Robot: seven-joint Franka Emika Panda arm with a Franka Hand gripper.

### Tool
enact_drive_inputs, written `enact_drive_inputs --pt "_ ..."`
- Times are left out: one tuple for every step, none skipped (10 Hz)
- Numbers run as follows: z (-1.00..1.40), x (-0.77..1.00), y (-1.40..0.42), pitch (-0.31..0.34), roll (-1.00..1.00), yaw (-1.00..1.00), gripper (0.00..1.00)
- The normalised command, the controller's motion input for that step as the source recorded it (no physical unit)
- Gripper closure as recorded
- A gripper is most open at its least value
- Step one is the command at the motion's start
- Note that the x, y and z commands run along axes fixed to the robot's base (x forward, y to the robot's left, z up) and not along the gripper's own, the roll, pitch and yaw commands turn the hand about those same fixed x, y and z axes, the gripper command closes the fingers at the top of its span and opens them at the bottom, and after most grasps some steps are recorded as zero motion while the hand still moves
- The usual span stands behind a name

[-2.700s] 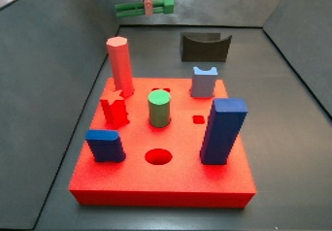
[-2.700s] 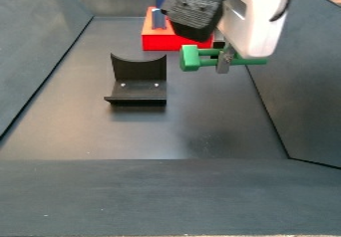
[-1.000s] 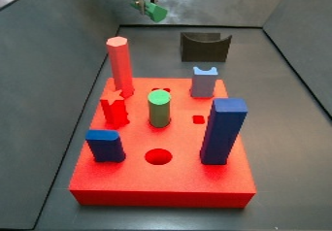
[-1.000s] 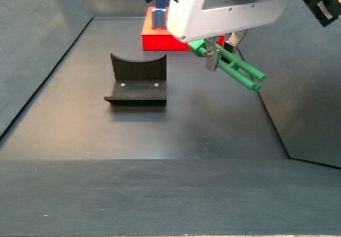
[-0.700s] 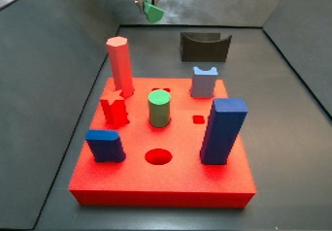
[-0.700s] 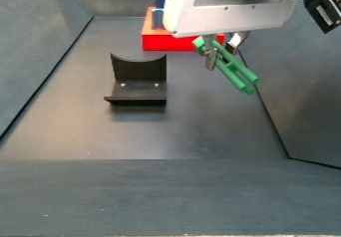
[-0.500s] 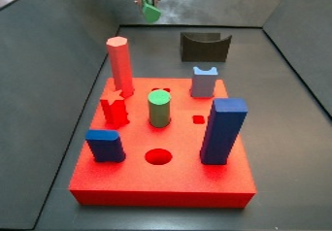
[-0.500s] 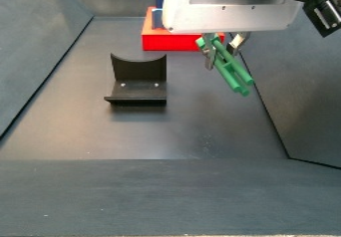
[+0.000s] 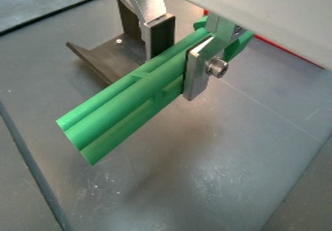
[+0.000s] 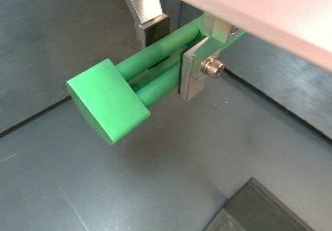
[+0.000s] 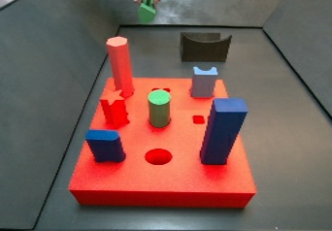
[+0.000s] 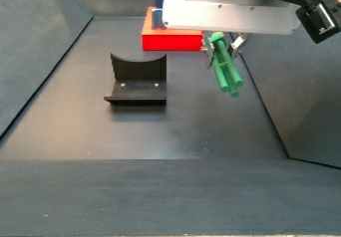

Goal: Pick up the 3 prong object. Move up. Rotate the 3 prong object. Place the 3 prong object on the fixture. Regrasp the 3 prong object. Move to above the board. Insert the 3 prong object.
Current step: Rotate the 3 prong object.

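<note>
The 3 prong object [image 9: 130, 107], a long green bar with a three-lobed end [image 10: 107, 102], hangs in the air, and my gripper [image 9: 180, 55] is shut on it near its middle. In a side view the 3 prong object [image 12: 224, 72] lies about level in the gripper [image 12: 220, 44], pointing toward the camera, to the right of the fixture [image 12: 135, 79] and above the floor. In a side view the 3 prong object [image 11: 147, 10] is high behind the board [image 11: 162, 184], left of the fixture [image 11: 204, 47]. The silver fingers [image 10: 195, 72] press on both sides of the bar.
On the board stand a tall red hexagonal peg [image 11: 120, 65], a green cylinder [image 11: 158, 109], a tall blue block [image 11: 223, 130], a light blue notched peg [image 11: 204, 82], a short blue block [image 11: 105, 145] and a red star peg [image 11: 113, 111]. A round hole [image 11: 158, 157] lies near the front. Dark walls enclose the floor.
The green bar has turned with the gripper by about a quarter turn and still lies roughly level. The gripper has kept its height and stayed shut on it.
</note>
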Motion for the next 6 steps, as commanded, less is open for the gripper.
enact_drive_inputs --pt "-1.0 0.01 0.0 -0.009 0.0 0.05 1.0" --pt "-1.0 0.02 0.0 -0.022 0.0 0.05 1.0" --pt "-1.0 0.02 0.0 -0.024 -0.01 0.04 1.0" --pt "-1.0 0.03 0.0 -0.027 -0.02 0.03 1.0" --pt "-1.0 0.04 0.0 -0.031 -0.04 0.01 1.0" --pt "-0.91 0.04 0.0 -0.03 -0.04 0.01 1.0"
